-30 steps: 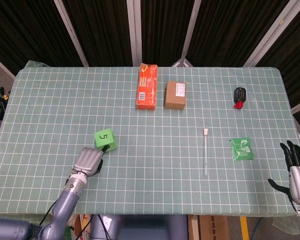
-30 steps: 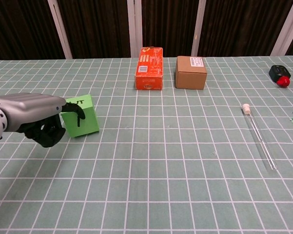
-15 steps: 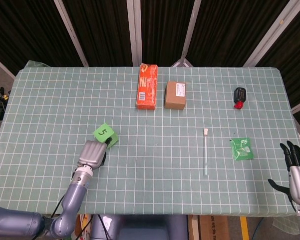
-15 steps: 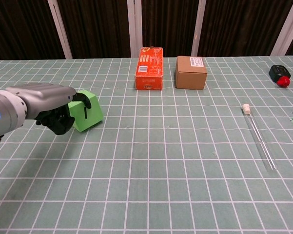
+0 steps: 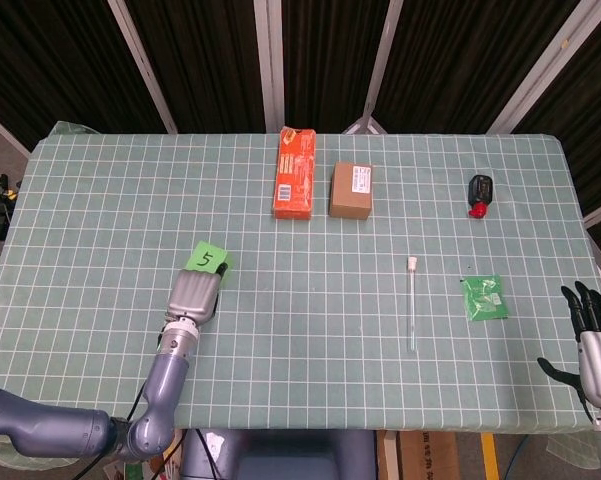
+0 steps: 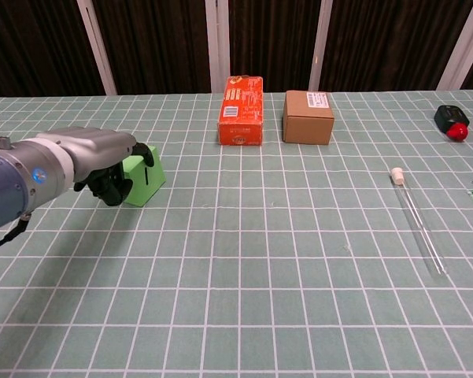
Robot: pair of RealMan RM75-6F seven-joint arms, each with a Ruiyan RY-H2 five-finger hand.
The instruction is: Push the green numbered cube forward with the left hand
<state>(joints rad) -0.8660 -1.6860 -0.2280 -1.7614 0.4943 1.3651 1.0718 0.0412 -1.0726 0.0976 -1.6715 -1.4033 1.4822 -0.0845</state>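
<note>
The green numbered cube [image 5: 208,258] [image 6: 145,178] stands left of centre on the table, a black "5" on its top face. My left hand [image 5: 194,296] [image 6: 102,161] is right behind it, fingers curled in, their dark tips pressing the cube's near side. It holds nothing. My right hand [image 5: 595,334] hovers at the table's near right edge with its fingers spread, far from the cube; the chest view does not show it.
An orange carton [image 5: 295,172] and a brown box [image 5: 351,190] lie at the far middle. A black and red item [image 5: 479,192] is far right. A glass tube [image 5: 412,301] and a green packet [image 5: 484,298] lie on the right half.
My left hand has slid forward and pushed the green cube away from me, about one grid square; the cube has also turned slightly. The right hand has stayed still.
</note>
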